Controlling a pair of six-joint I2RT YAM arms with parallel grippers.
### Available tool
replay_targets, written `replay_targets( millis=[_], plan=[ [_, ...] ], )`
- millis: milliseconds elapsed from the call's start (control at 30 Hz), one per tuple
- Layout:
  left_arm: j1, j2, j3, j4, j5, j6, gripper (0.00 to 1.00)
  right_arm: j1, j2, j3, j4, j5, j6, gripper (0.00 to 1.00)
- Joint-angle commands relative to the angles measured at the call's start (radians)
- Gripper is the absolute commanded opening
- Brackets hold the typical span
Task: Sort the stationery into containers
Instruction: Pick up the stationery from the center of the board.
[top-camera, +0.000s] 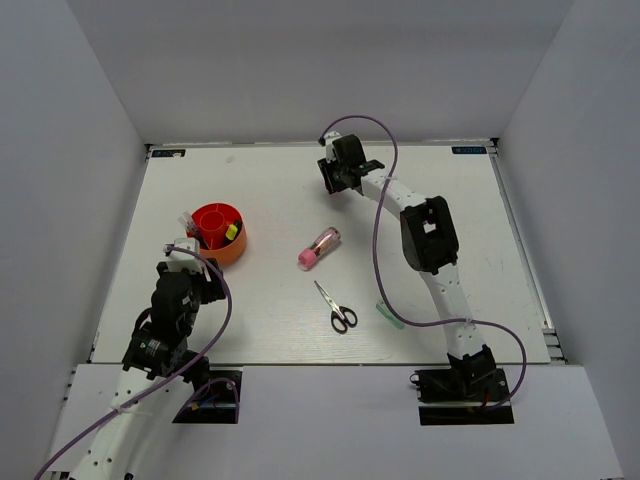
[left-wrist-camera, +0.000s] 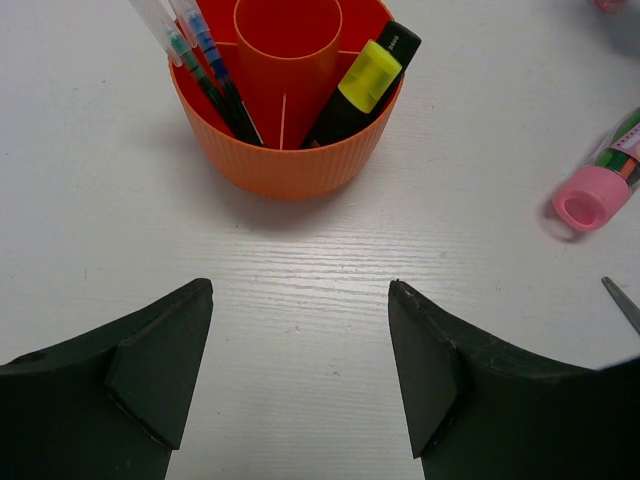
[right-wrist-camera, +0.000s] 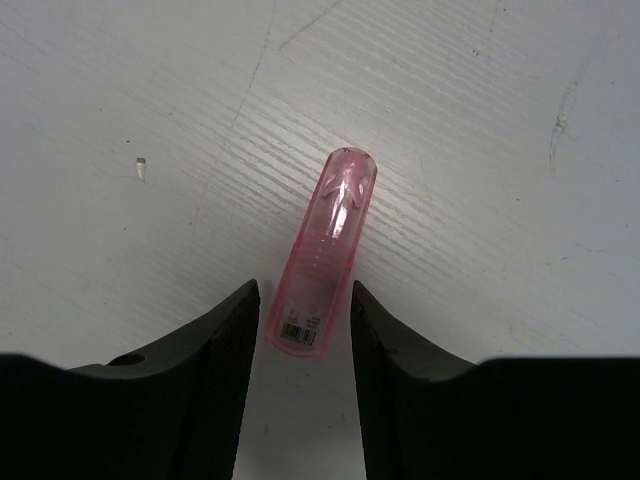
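The red-orange pot (top-camera: 214, 215) stands left of centre and holds a yellow-capped black highlighter (left-wrist-camera: 367, 77) and several pens (left-wrist-camera: 205, 60). My left gripper (left-wrist-camera: 300, 290) is open and empty, just short of the pot (left-wrist-camera: 285, 165). My right gripper (top-camera: 335, 185) is at the far middle of the table, low over it. In the right wrist view its open fingers (right-wrist-camera: 225, 340) straddle the near end of a small translucent pink capsule piece (right-wrist-camera: 327, 235) lying flat, with a gap on each side. The pink tube (top-camera: 320, 247), black-handled scissors (top-camera: 338, 309) and a pale-green piece (top-camera: 390, 316) lie mid-table. No green-capped marker shows.
White walls close in the table at the back and both sides. The pink tube (left-wrist-camera: 595, 190) lies to the right of the left gripper, and a scissors tip (left-wrist-camera: 622, 300) shows at the frame's right edge. A purple cable loops over the right arm (top-camera: 430, 235).
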Motion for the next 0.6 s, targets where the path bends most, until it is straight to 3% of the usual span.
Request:
replay_targets(
  millis=[0,400,567],
  plan=[
    [-0.003,0.009,0.018,0.005,0.009,0.008,0.81,0.002,0.018,0.044,0.044,-0.005,0.003,0.46],
    [-0.003,0.008,0.018,0.008,0.007,0.007,0.81,0.002,0.048,0.031,0.031,0.001,-0.004,0.46],
    [-0.001,0.002,0.02,0.008,0.004,0.008,0.81,-0.001,0.03,-0.006,0.01,-0.009,-0.004,0.22]
  ],
)
